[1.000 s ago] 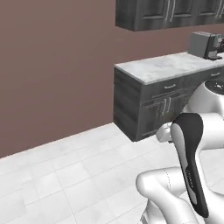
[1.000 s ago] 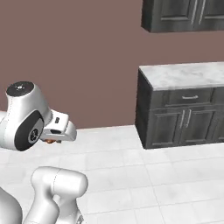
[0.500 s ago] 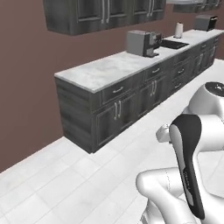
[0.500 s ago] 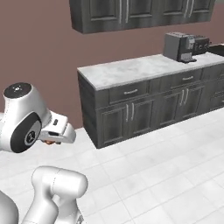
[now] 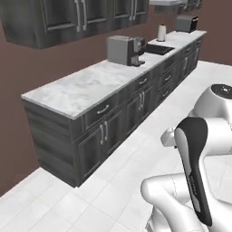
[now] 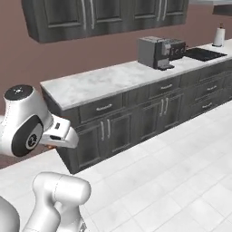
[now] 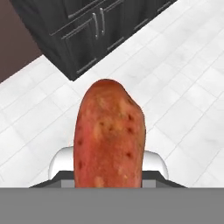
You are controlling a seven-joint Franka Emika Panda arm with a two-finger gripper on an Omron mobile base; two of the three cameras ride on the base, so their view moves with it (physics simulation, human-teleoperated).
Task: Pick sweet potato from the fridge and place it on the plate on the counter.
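Note:
The sweet potato [image 7: 109, 135], reddish-orange with dark specks, stands lengthwise in the middle of the hand view, over white floor tiles. My gripper [image 6: 52, 146] is shut on it and held low beside the arm's shoulder; a sliver of orange shows under the hand in the right base view. The counter [image 5: 86, 88] [image 6: 113, 79], a marble top over dark grey cabinets, runs away ahead, and its near corner [image 7: 65, 39] lies beyond the potato. The plate and the fridge are out of view.
A grey coffee machine [image 5: 124, 49] [image 6: 156, 52] stands on the counter, with a black cooktop [image 6: 204, 53] and a paper towel roll [image 6: 219, 36] farther along. Dark upper cabinets [image 5: 68, 18] hang above. White tiled floor [image 6: 172, 181] lies open before the cabinets.
The whole picture has swung: the base has moved, so the counter's end now lies near and its length stretches ahead. The arm keeps its pose with the sweet potato held.

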